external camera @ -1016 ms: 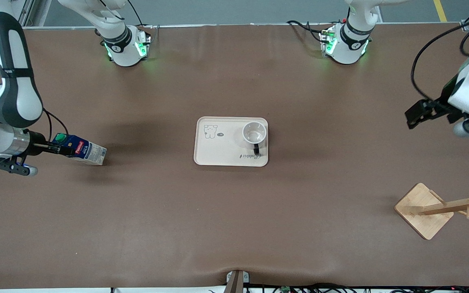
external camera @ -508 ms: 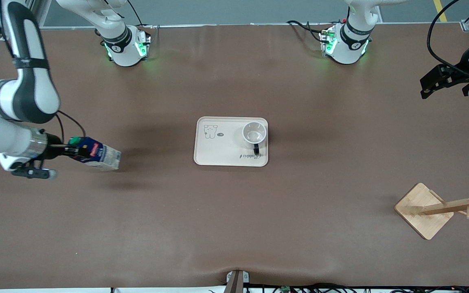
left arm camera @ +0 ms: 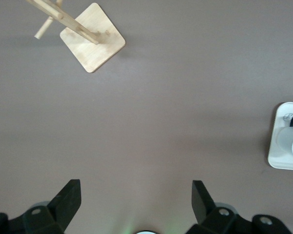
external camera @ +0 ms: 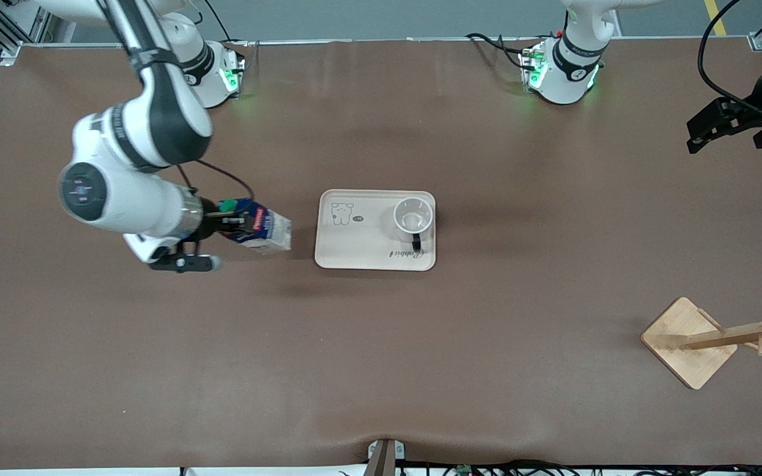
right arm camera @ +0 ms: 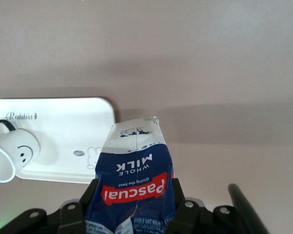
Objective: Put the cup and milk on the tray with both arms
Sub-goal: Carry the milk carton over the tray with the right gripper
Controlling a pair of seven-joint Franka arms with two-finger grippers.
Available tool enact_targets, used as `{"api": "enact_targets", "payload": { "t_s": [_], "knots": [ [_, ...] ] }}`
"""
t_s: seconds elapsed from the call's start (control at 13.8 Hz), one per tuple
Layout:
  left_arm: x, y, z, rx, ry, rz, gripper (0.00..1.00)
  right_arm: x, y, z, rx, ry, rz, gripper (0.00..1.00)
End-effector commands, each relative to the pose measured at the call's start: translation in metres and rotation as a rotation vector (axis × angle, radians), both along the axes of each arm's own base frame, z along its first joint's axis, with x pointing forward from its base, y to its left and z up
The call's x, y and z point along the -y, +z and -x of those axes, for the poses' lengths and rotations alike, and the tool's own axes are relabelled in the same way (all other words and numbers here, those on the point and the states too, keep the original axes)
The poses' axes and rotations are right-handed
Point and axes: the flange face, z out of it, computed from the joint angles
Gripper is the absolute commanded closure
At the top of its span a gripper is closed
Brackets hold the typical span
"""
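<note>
My right gripper (external camera: 239, 225) is shut on the milk (external camera: 258, 228), a dark-blue carton with a red label (right arm camera: 134, 187) and green cap, held tilted in the air beside the tray's end toward the right arm. The cream tray (external camera: 361, 244) lies mid-table and also shows in the right wrist view (right arm camera: 63, 124). The white cup (external camera: 413, 218) stands on the tray at its end toward the left arm, black handle toward the front camera; its smiley face (right arm camera: 23, 153) shows in the right wrist view. My left gripper (external camera: 702, 132) hangs open and empty (left arm camera: 134, 197) over the table's edge at the left arm's end.
A wooden rack with a square base (external camera: 688, 340) and pegs stands nearer the front camera at the left arm's end, seen too in the left wrist view (left arm camera: 93, 44). The two arm bases (external camera: 206, 76) (external camera: 559, 69) stand along the table's edge farthest from the front camera.
The right arm has carried the milk from the right arm's end of the table toward the tray. The left gripper has risen and drawn back toward the table's edge.
</note>
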Motion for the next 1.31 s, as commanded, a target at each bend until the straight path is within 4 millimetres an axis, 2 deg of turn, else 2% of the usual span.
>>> {"api": "enact_targets", "payload": {
  "t_s": [0.0, 0.07, 0.36, 0.58, 0.73, 0.87, 1.09, 1.23],
  "knots": [
    [0.0, 0.001, 0.007, 0.002, -0.013, 0.031, 0.0, -0.04, -0.011, -0.006, -0.022, -0.019, 0.005, 1.0],
    [0.001, 0.001, 0.006, 0.0, -0.014, 0.031, 0.0, -0.06, -0.017, 0.001, -0.03, -0.027, 0.014, 1.0],
    [0.01, -0.006, -0.005, 0.005, -0.028, 0.048, 0.0, -0.116, -0.034, 0.02, -0.002, -0.074, 0.04, 1.0],
    [0.009, -0.011, -0.011, 0.013, -0.03, 0.05, 0.0, -0.142, -0.04, 0.036, 0.005, -0.138, 0.075, 1.0],
    [0.017, -0.011, -0.015, 0.035, -0.043, 0.051, 0.0, -0.146, -0.049, 0.038, 0.011, -0.143, 0.081, 1.0],
    [0.033, -0.018, -0.016, 0.027, -0.07, 0.051, 0.0, -0.144, -0.057, 0.042, 0.013, -0.131, 0.104, 1.0],
    [0.029, -0.011, -0.01, 0.027, -0.068, 0.037, 0.0, -0.147, -0.073, 0.05, 0.03, -0.143, 0.123, 1.0],
    [0.026, -0.009, -0.009, 0.03, -0.061, 0.036, 0.0, -0.152, -0.072, 0.053, 0.034, -0.161, 0.125, 0.82]
  ]
}}
